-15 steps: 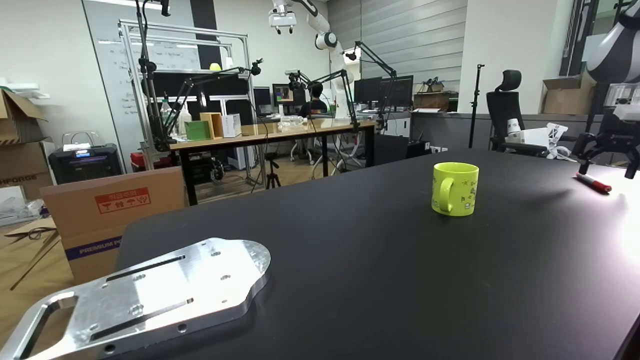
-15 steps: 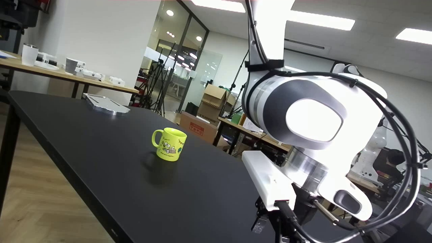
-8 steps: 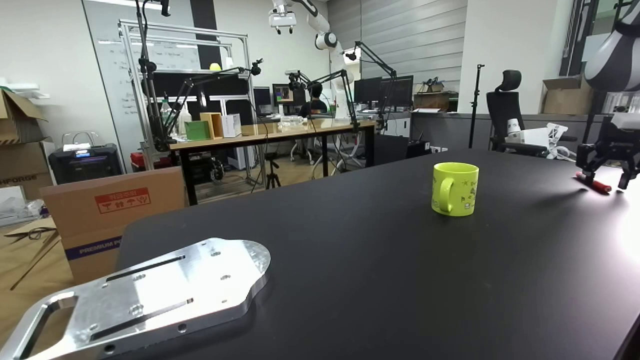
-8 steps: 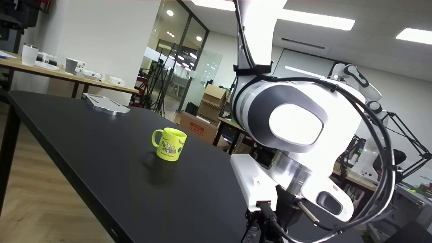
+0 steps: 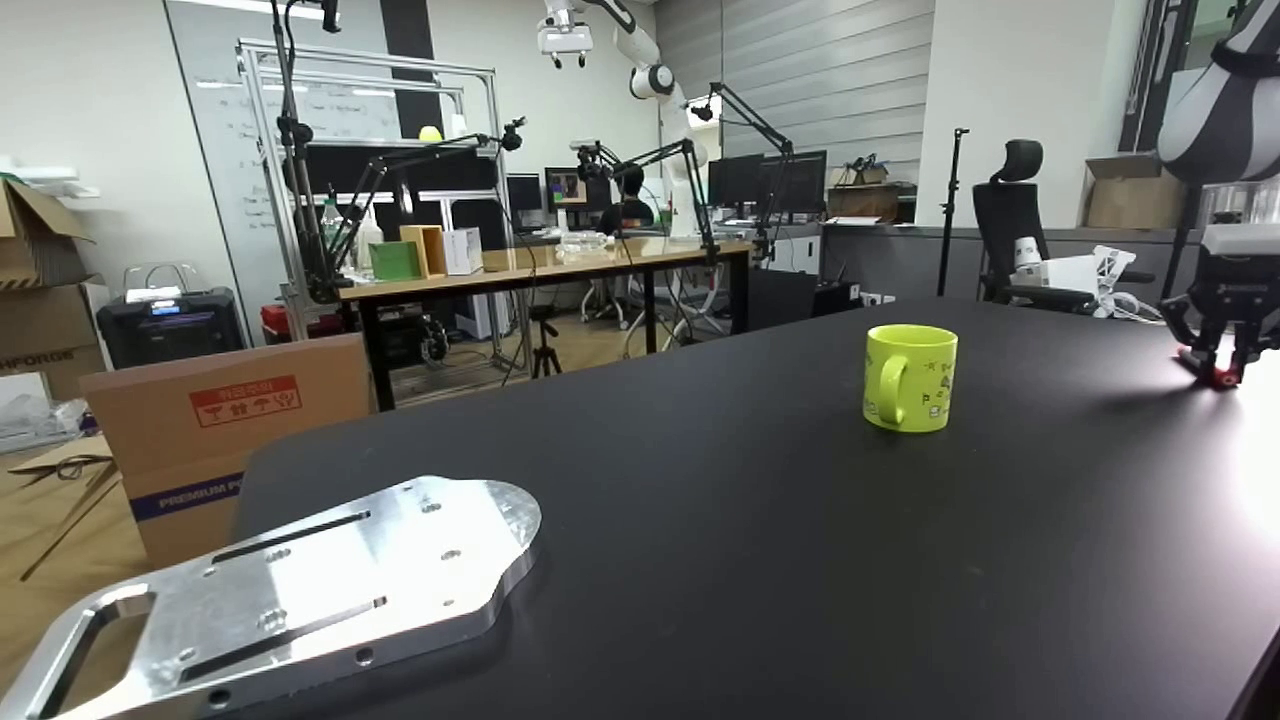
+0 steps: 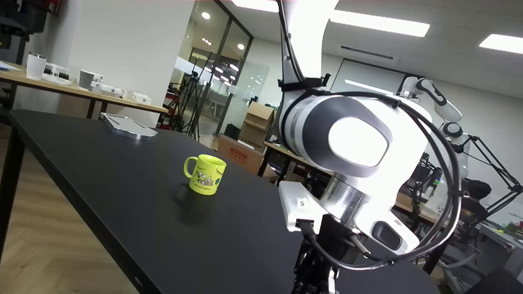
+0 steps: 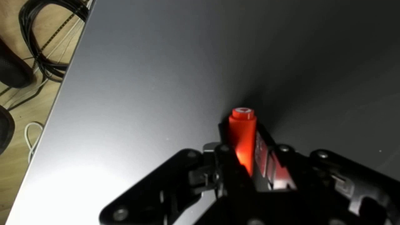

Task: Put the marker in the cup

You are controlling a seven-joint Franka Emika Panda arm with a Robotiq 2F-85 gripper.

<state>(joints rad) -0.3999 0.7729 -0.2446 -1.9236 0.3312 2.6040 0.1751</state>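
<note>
The red marker (image 7: 243, 134) lies on the black table, pinched between both fingers of my gripper (image 7: 241, 129) in the wrist view. Its round end sticks out just past the fingertips; the black fingers hide much of its length. In an exterior view the gripper (image 5: 1224, 366) is low at the tabletop on the far right, and a red end of the marker (image 5: 1226, 378) shows between the tips. The yellow-green cup (image 5: 910, 380) stands upright, well apart from the gripper, its handle (image 6: 189, 167) on one side. The marker is partly hidden in that exterior view.
A silver metal plate (image 5: 390, 560) lies on the black table (image 5: 720, 520) beyond the cup, away from the arm (image 6: 347, 130). The wrist view shows a table edge (image 7: 67, 73) with cables (image 7: 37, 56) on the floor past it.
The gripper came down to the table over the marker, and its fingers went from wide apart to shut around it. The marker has turned slightly. The cup stays in place.
</note>
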